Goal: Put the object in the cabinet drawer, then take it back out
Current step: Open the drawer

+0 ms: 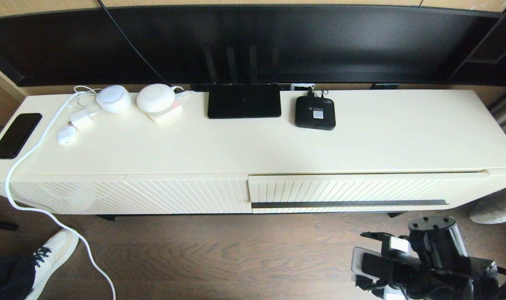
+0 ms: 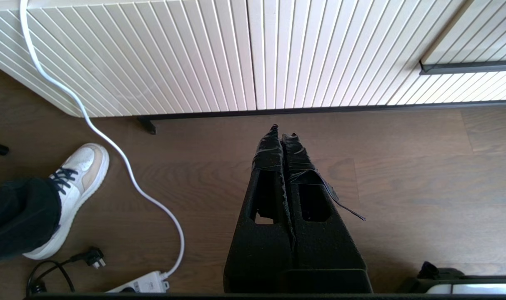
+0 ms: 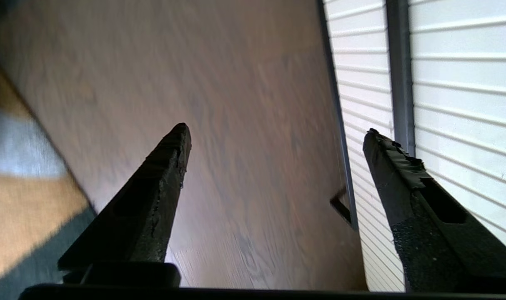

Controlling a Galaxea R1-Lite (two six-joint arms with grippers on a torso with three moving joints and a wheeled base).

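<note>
Right gripper (image 3: 274, 129) spread wide and empty, over open wood floor (image 3: 253, 83), just beside the shut cabinet drawer (image 3: 465, 83) and its handle strip (image 3: 399, 75). Left gripper (image 2: 283, 131) pressed together, in front of the cabinet. Organizer box out of sight.

Cream cabinet top (image 1: 382, 137) carries router (image 1: 244, 106), set-top box (image 1: 315, 113), phone (image 1: 16, 135).

The head camera looks down at the cabinet top (image 1: 361, 141). Both wrist cameras look down at the floor (image 2: 403, 175). All three views share the cabinet drawer (image 1: 361, 189) front.
</note>
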